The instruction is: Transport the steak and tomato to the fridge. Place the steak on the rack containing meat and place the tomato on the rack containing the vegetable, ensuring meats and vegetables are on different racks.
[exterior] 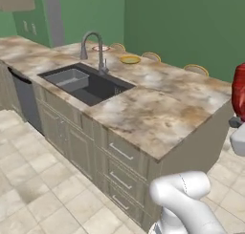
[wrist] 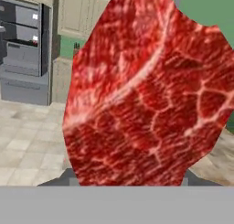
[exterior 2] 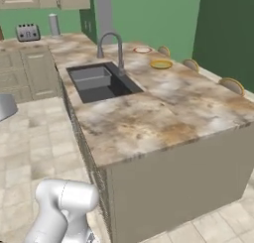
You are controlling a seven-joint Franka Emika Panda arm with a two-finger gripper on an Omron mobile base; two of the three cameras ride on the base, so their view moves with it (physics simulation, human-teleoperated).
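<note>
Directly before the tool, the flat, marbled red steak with white fat veins is clamped upright.

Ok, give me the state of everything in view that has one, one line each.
steak: held up off any surface in the gripper, close to the hand camera
gripper: shut on the steak
sink: a grey basket in it
faucet: no water running
yellow plate: on the counter, nothing on it
</note>
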